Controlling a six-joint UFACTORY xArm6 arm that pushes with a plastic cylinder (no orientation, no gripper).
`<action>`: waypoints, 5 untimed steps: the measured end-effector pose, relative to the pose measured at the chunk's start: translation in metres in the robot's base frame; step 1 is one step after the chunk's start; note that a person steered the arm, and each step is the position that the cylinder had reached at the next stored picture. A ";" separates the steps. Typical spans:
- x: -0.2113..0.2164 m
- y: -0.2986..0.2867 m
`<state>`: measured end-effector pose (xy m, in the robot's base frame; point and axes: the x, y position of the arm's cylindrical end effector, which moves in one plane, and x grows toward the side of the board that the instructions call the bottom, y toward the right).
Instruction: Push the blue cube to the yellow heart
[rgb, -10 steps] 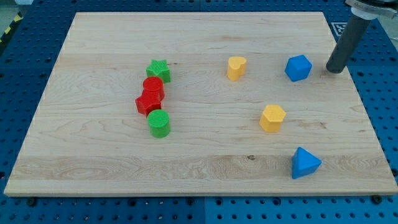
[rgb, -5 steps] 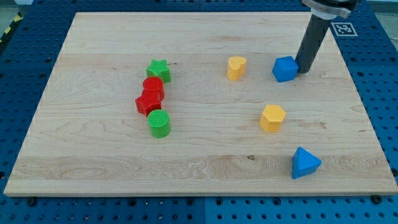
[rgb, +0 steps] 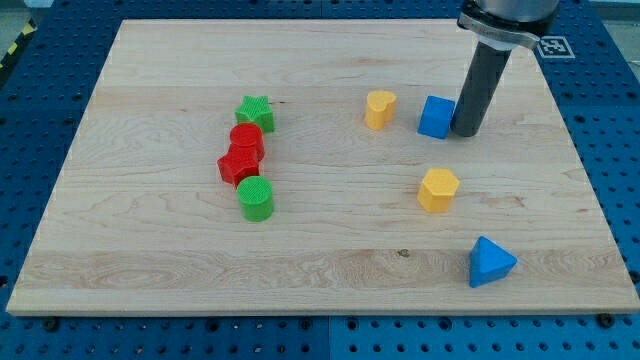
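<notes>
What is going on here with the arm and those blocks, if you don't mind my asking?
My tip is pressed against the right side of the blue cube, pushing it toward the view's left. The yellow heart sits just to the cube's left, with a small gap between them, so the cube has not reached it yet. A yellow hexagon and a blue triangle lie lower on the board, untouched.
</notes>
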<state>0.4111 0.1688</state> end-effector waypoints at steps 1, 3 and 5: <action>0.000 -0.005; -0.012 -0.016; -0.033 -0.005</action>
<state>0.3785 0.1633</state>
